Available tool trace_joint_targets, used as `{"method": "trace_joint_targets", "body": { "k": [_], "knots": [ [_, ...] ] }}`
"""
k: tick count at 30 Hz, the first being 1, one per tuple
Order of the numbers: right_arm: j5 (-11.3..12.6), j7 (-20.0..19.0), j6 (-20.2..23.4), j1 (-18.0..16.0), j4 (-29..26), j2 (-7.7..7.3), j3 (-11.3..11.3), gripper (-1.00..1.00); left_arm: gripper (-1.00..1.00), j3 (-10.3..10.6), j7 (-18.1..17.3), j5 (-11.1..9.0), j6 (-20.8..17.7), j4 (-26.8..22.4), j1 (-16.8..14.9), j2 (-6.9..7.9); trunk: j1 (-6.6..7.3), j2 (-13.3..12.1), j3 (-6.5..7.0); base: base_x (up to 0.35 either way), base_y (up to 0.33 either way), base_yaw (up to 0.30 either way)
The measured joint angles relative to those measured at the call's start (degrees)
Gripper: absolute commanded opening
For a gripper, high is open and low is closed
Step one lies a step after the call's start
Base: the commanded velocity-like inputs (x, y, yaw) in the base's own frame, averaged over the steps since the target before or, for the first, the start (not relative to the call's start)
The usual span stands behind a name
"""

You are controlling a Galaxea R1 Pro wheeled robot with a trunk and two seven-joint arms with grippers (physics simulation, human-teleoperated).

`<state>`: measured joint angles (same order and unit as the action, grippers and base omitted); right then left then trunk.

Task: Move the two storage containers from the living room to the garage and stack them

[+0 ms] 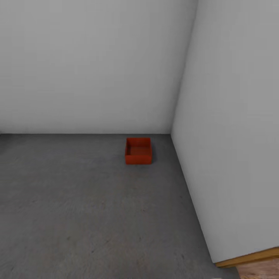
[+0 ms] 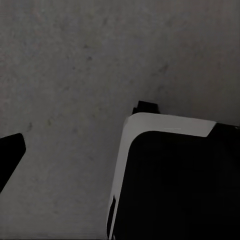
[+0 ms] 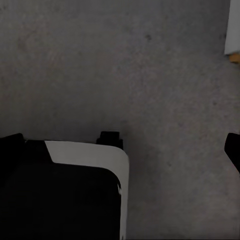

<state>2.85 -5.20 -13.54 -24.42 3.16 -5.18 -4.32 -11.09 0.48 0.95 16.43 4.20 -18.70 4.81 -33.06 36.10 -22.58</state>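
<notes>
1. Dark grey concrete floor (image 1: 77, 217) was seen across the head view, rough and mottled, bounded by two plain white-grey walls: a back wall (image 1: 93, 66) and a side wall (image 1: 232, 135) meeting in a corner at the far right.
2. One storage container (image 1: 138, 150), a rust-red open-top box with smooth walls, was seen standing upright on the floor near that corner, close to the back wall and a little apart from the side wall. Its inside was seen to hold nothing.
3. At the near end of the side wall a honey-coloured wooden strip (image 1: 248, 259) was seen along its base, with a patch of light wood plank flooring (image 1: 259, 271) beyond it.
4. In the left wrist view, the same mottled concrete (image 2: 75, 75) was seen beneath the arm, with a white-edged black part of the robot's body (image 2: 175, 180) over it and a black tip (image 2: 10, 150) at the edge of the frame.
5. In the right wrist view, concrete (image 3: 125, 65) was again seen below, with a matching white-edged black body part (image 3: 65, 195), a black tip (image 3: 234, 147) at the frame's edge, and a sliver of white wall with a wooden base (image 3: 233, 35) at a corner of the picture.
6. Whether the fingers of either arm were released or clenched could not be told; too little of them was shown.
7. No container was seen between or beside the fingers of either arm; the one in view lay well ahead of the robot on the floor.
</notes>
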Motion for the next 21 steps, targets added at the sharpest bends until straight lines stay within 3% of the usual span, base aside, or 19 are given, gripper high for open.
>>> {"method": "trace_joint_targets", "body": {
  "k": [4, 21],
  "knots": [
    [0.0, -0.11, 0.05, 0.0, 0.0, 0.0, 0.0, 1.0, 1.0, 0.0, 0.0, 0.0, 0.0, 0.0, 0.0, 0.0, 0.89, -1.61, 0.72, -0.248, 0.0, 0.0],
    [0.0, -0.13, 0.0, 0.04, 0.61, 0.0, 0.0, 1.0, 1.0, 0.0, 0.0, 0.0, 0.0, 0.0, 0.0, -0.09, 4.66, -8.44, 5.16, -0.002, 0.0, 0.0]
  ]
}}
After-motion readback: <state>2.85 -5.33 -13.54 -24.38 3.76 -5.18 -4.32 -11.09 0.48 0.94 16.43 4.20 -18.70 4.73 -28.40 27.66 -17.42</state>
